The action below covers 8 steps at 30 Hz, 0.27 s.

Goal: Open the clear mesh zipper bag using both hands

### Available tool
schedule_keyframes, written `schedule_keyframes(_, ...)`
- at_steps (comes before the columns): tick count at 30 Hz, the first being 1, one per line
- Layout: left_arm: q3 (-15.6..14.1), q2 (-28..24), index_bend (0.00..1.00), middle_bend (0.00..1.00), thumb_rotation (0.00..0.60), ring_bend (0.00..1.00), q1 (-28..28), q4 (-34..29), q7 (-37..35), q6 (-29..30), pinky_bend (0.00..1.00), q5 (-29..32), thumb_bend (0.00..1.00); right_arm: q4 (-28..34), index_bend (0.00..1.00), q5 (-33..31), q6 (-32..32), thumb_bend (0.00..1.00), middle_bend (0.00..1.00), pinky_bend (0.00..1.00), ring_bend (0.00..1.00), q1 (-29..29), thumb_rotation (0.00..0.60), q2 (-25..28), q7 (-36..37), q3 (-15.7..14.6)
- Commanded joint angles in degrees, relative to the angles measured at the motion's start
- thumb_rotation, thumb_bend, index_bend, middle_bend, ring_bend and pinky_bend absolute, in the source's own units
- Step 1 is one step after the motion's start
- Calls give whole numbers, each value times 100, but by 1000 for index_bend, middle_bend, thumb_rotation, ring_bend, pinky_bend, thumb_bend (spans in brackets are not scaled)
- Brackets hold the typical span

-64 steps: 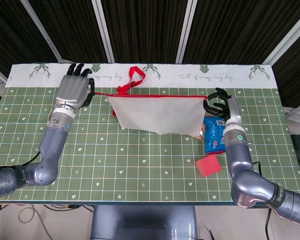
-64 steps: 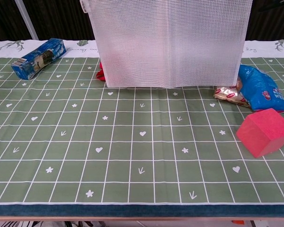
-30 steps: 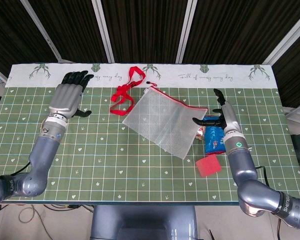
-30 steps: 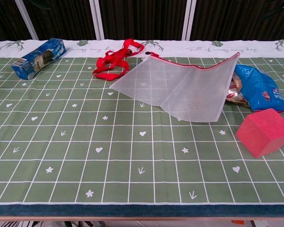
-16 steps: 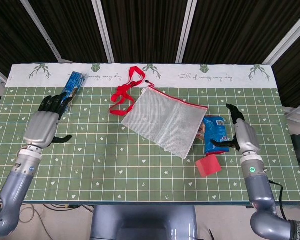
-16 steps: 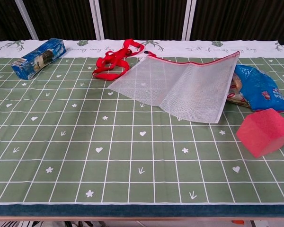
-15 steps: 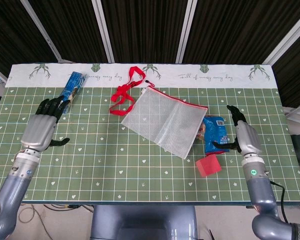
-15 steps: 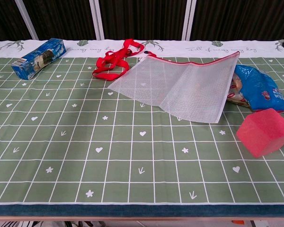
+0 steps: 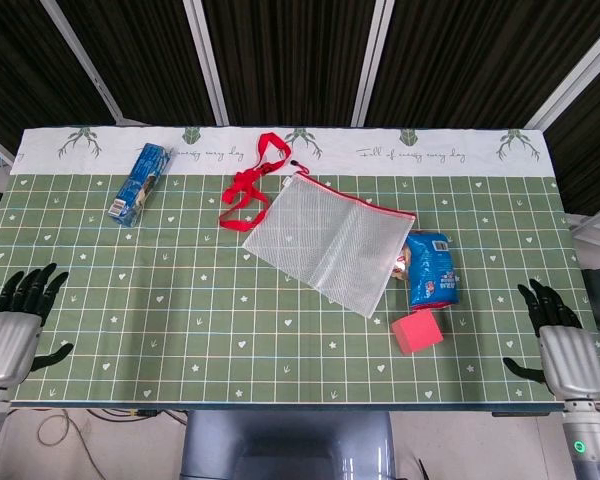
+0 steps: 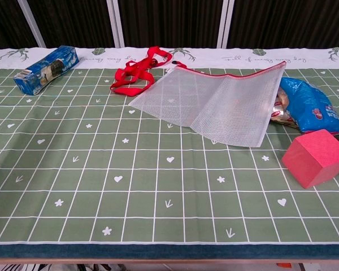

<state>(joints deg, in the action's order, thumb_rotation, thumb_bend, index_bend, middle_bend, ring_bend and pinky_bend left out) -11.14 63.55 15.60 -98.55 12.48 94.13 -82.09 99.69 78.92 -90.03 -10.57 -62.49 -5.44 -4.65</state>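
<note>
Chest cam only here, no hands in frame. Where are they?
Observer: Head view has the left hand at the near-left corner of the table, well off the bag.
Operator: Holding anything?
Observer: No, its fingers are spread and empty.
Operator: Right one?
Observer: The right hand is at the near-right corner, also spread and empty, to the right of the cube.
</note>
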Motion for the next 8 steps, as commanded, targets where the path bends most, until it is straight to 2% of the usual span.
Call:
schedule_keyframes(1, -34, 176, 0, 0, 600, 0, -317, 440, -221, 330, 0, -180, 65, -482, 0, 362, -376, 97, 0, 198, 0, 239, 600, -109, 312, -20)
schedule_keyframes(8, 205, 234, 0, 0, 600, 0, -420, 624, -361, 70, 0, -38, 65, -684, 0, 321, -251, 103, 0, 198, 0, 334, 600, -297, 452, 141)
